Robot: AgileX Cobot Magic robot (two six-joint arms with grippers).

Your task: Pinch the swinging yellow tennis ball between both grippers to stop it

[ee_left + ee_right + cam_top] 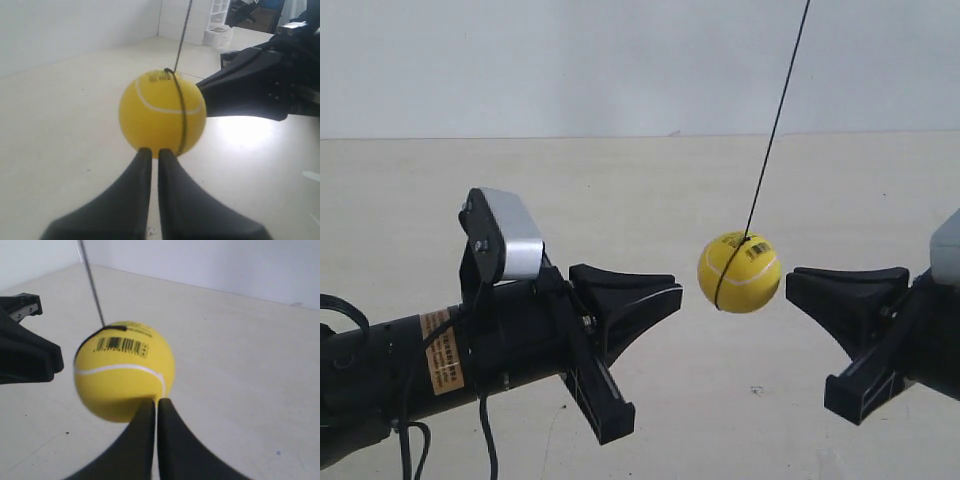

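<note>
The yellow tennis ball (740,272) hangs on a thin dark string (775,120) between my two grippers. My left gripper (676,290), on the arm with the orange label (442,352), is shut, its tip a small gap short of the ball. My right gripper (792,282) is also shut, with its tip almost at the ball's other side. The left wrist view has the ball (162,114) just past my left gripper's tip (154,150), with my right gripper (250,85) behind it. In the right wrist view the barcoded ball (124,372) sits just beyond my right gripper (156,401).
A pale flat surface (640,200) runs back to a white wall (570,60). White shelving (217,20) stands far off in the left wrist view. A silver camera housing (510,235) and loose black cables (485,440) are on the arm with the orange label.
</note>
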